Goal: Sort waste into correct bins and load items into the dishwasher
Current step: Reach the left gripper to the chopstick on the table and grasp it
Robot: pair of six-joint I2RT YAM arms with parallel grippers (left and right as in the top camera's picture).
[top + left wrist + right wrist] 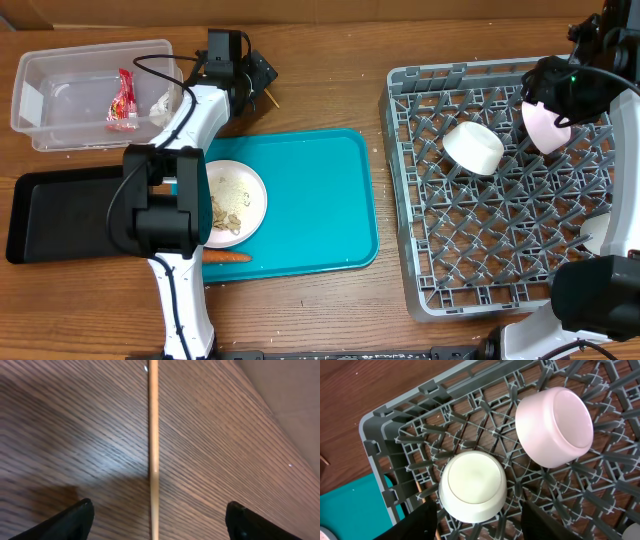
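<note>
The left gripper's (159,520) black fingertips stand wide apart and touch nothing. Between them a thin, pale wooden chopstick (154,435) lies flat on the brown wood-grain table (75,420). It is smooth and even in colour and runs straight ahead out of the gap. The overhead view shows only a short end of it just past this gripper.

The right gripper (479,524) is also parted and clamps nothing. Just ahead of it, centred on the gap, a round white bowl (472,485) rests upside down on the pegs of the large grey plastic dish rack (380,430). Farther ahead and to the right, a round pale pink bowl (555,425) lies tilted on its side in the rack.

Only the overhead view shows what lies to the left of the left gripper and behind it:
- **To its left:** a clear rectangular plastic tub (40,70) holds a red snack wrapper (122,100) and crumpled white tissue (160,104).
- **Behind it:** a round white plate (252,188) of beige food scraps (228,205) sits on a teal serving tray (310,200).
- **Farther back:** a small orange carrot (228,257) lies near that tray's edge.
</note>
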